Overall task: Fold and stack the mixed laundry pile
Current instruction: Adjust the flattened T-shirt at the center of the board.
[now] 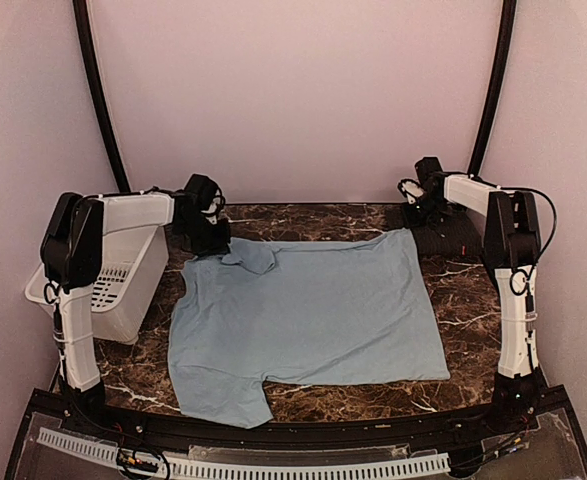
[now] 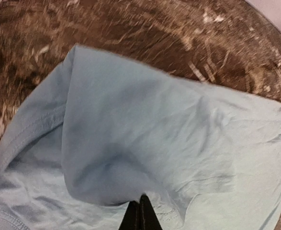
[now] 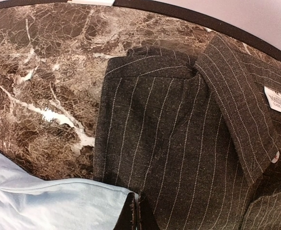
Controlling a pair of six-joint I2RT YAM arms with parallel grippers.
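The large light blue short-sleeved T-shirt, spread flat on the brown marbled surface, is clamped at its far corners by the closed left fingers and right fingers, seemingly for an even fold, beside the black pinstriped collared shirt parked far right.

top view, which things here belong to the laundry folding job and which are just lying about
Belongs to the job: light blue T-shirt; black pinstriped shirt.
Just lying about: white plastic bin at the table's left edge.
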